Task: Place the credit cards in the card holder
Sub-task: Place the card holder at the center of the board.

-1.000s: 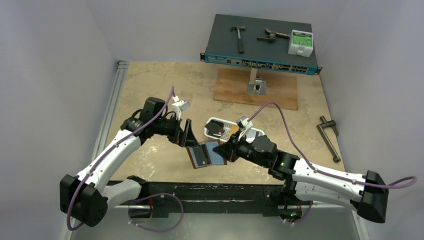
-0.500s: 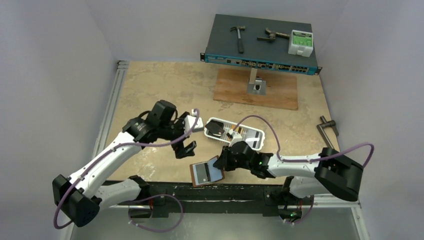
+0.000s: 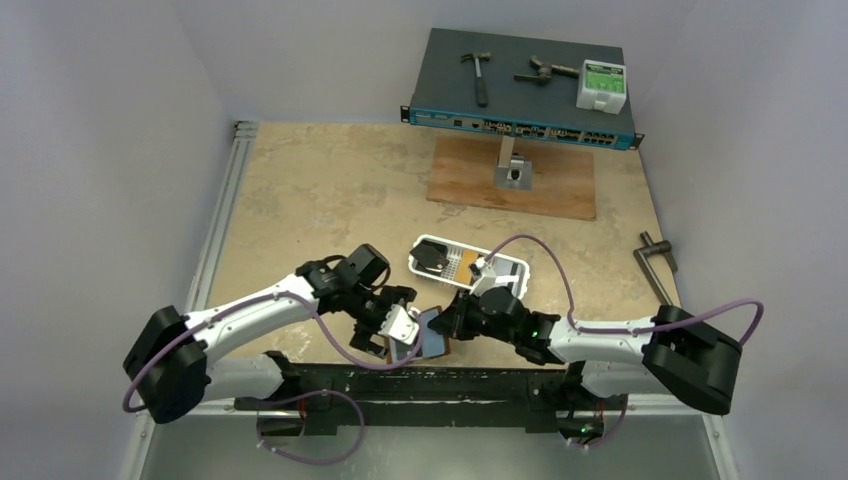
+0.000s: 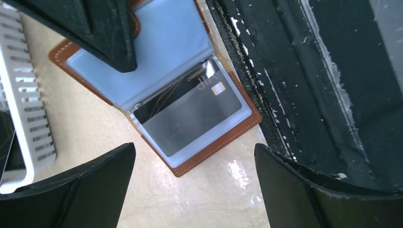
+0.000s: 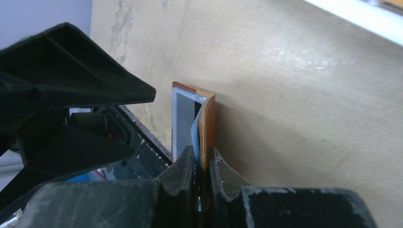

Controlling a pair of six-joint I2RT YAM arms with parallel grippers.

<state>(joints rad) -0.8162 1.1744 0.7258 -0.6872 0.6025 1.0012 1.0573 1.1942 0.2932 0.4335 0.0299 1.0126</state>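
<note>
I note the right gripper (image 5: 201, 159) clamped on one flap of the open card holder (image 4: 214, 142) at the near edge of the table (image 4: 157, 199), the left gripper (image 4: 195, 156) spread and empty above; tilting that flap could spill the sleeved dark card (image 4: 190, 114).

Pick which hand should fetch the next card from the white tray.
Left. The left hand is open and empty over the card holder, white tray beside it. The right hand is shut on the card holder's cover, so it is probably best kept there.
</note>
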